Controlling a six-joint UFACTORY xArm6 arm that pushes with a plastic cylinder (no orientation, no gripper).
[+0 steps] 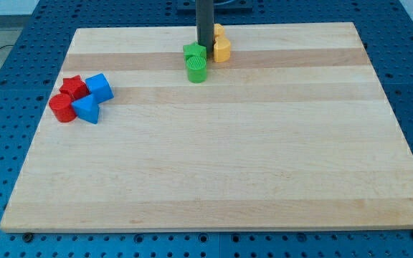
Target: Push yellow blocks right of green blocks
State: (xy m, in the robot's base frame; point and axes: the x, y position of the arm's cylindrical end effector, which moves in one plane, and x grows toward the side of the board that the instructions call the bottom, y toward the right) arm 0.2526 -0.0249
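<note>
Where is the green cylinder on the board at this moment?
The green cylinder stands near the view's top, slightly left of centre, touching the other green block just above it; my tip and the yellow blocks are up to its right.

My tip [205, 46] is seen between the green blocks [195, 61] and the yellow blocks [221, 47], touching them.

1. My tip [205, 47] sits boxed in at the view's top: green blocks [196, 61] in front, yellow blocks [221, 47] touching on its right.
2. Red blocks [68, 98] and blue blocks [92, 98] crowd the board's [214, 172] left edge.
</note>
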